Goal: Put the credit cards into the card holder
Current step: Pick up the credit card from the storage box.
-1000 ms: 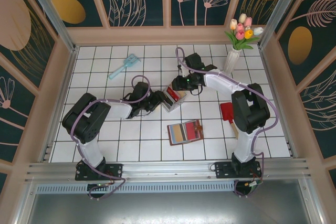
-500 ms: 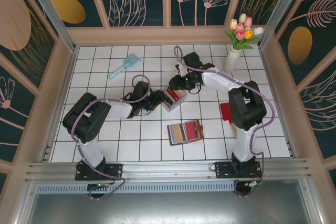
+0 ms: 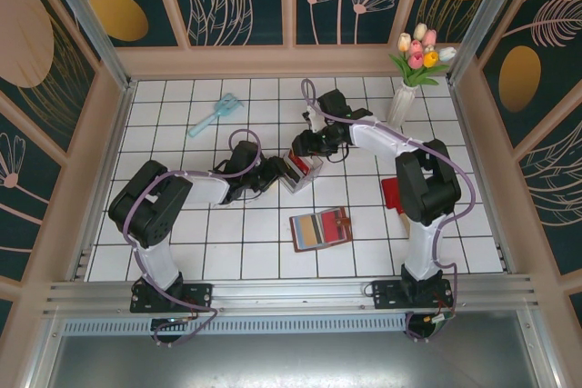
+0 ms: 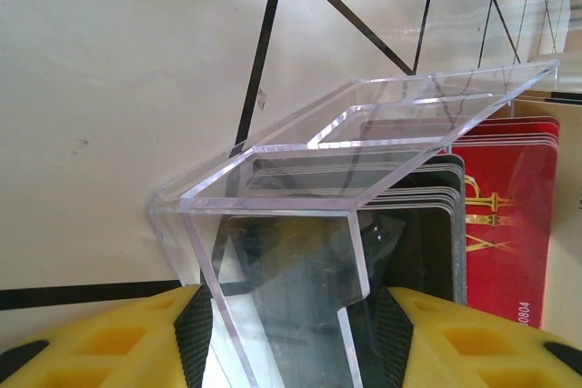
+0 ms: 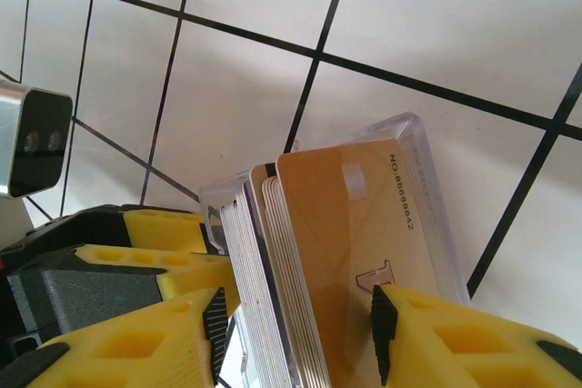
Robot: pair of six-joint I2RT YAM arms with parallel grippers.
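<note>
Left jaws clamp the tilted clear tray (image 4: pixel 300 134) while right jaws straddle the credit cards (image 5: pixel 346 215) in it (gripping or not, I cannot tell), so best slide one card straight out, then toward the card holder (image 3: pixel 320 229) lying near the tray.

Left pincer (image 4: pixel 291 315) and right pincer (image 5: pixel 296 315) crowd the clear tray (image 4: pixel 300 134) (both sides); card holder (image 3: pixel 320 228) lies unobstructed.
</note>
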